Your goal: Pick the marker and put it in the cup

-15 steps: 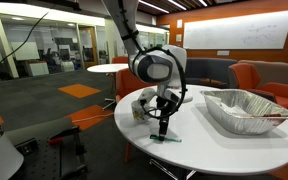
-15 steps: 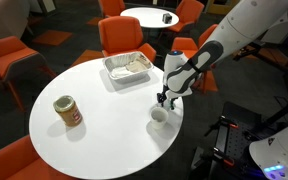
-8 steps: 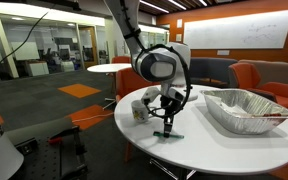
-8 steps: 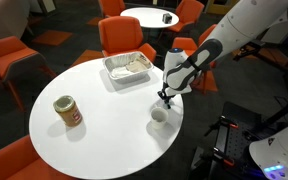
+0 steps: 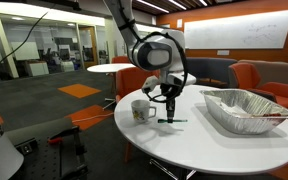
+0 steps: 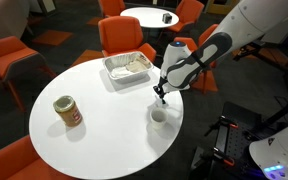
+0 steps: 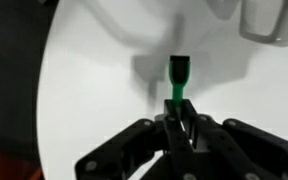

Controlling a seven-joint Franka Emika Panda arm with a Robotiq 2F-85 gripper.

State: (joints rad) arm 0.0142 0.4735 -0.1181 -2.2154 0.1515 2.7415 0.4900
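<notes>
- The tool (image 5: 170,116) hangs from the arm in the middle of the frame in an exterior view, pointing straight down over the white round table (image 5: 216,148).
- Its two fingers are clamped on the marker (image 5: 172,121), a thin green stick that lies level across the fingertips.
- In the wrist view the tool (image 7: 179,122) comes in from the bottom edge. Its dark fingers are closed on the middle of the marker (image 7: 178,80), and one end of the green stick points up the frame.
- In that view a soft grey shadow lies on the table (image 7: 94,90) just left of the marker, and the marker appears to be held clear of the surface.
- The mug (image 5: 141,109) stands upright on the table just left of the tool in an exterior view, near the marker but not touching it.
- In an exterior view from above, the tool (image 6: 160,98) is just above the mug (image 6: 159,116) in the frame, close to the right edge of the table (image 6: 104,125). The marker is too small to make out there.
- A foil tray (image 5: 242,108) sits on the right part of the table, well apart from the mug. From above, the tray (image 6: 130,67) is at the upper middle.
- A small brown jar (image 6: 68,111) stands on the left part of the table, far from the tool.
- Orange chairs (image 6: 124,35) stand around the table.
</notes>
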